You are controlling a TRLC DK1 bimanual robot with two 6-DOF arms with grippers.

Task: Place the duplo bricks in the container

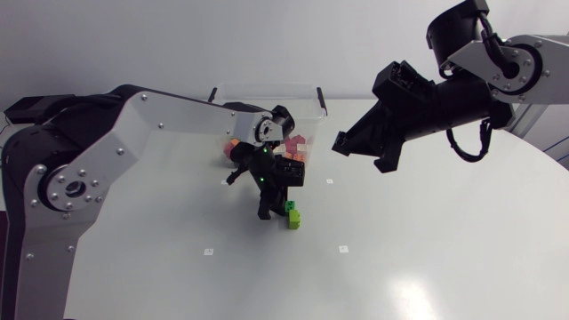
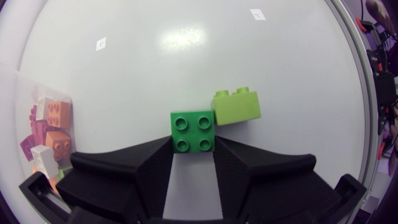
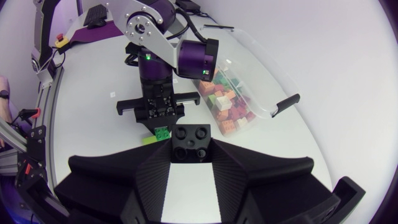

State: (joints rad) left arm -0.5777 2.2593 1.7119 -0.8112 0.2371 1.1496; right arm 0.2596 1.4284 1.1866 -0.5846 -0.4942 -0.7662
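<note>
Pinching green brick (image 2: pixel 193 130) at table (image 1: pixel 427 249) middle, left gripper (image 2: pixel 193 147), right gripper (image 3: pixel 191 152) clamping black brick (image 3: pixel 191 139)

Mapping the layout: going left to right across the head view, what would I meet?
Small white table mark → dark green square duplo brick, held in the left end effector → right end effector.

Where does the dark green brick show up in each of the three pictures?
Head view: the dark green brick sits just in front of the clear box.
Left wrist view: brick gripped by the left claw.
Right wrist view: brick under the left claw, beyond the black brick held by the right claw.
Shared landmark: the lime brick right beside it.
</note>
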